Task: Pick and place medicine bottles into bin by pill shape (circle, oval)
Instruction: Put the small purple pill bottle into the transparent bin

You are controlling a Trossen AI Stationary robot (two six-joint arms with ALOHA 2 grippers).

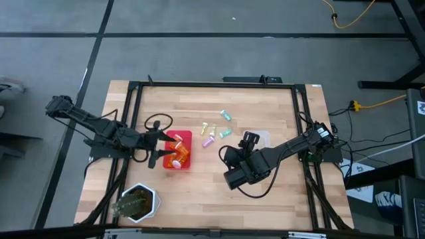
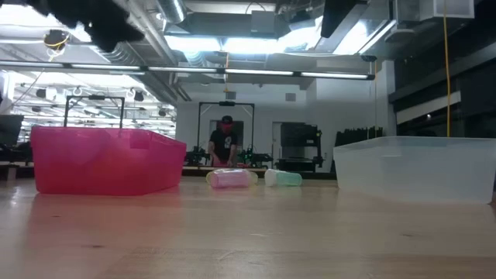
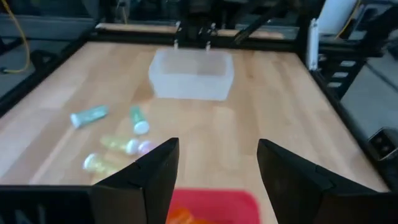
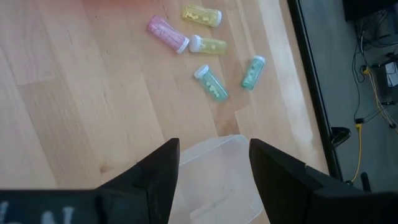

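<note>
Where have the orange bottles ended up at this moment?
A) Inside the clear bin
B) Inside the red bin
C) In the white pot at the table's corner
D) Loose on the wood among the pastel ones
B: the high view shows the orange bottles lying inside the red bin, under the open left gripper, while only pastel bottles lie loose on the wood.

Bare wooden tabletop [image 1: 199, 192] is lying open along the near side. The shallow red plastic bin [image 1: 186, 139], clear plastic bin [image 1: 264, 139] and five small pastel vials [image 1: 214, 131] between them are crowding the middle.
</note>
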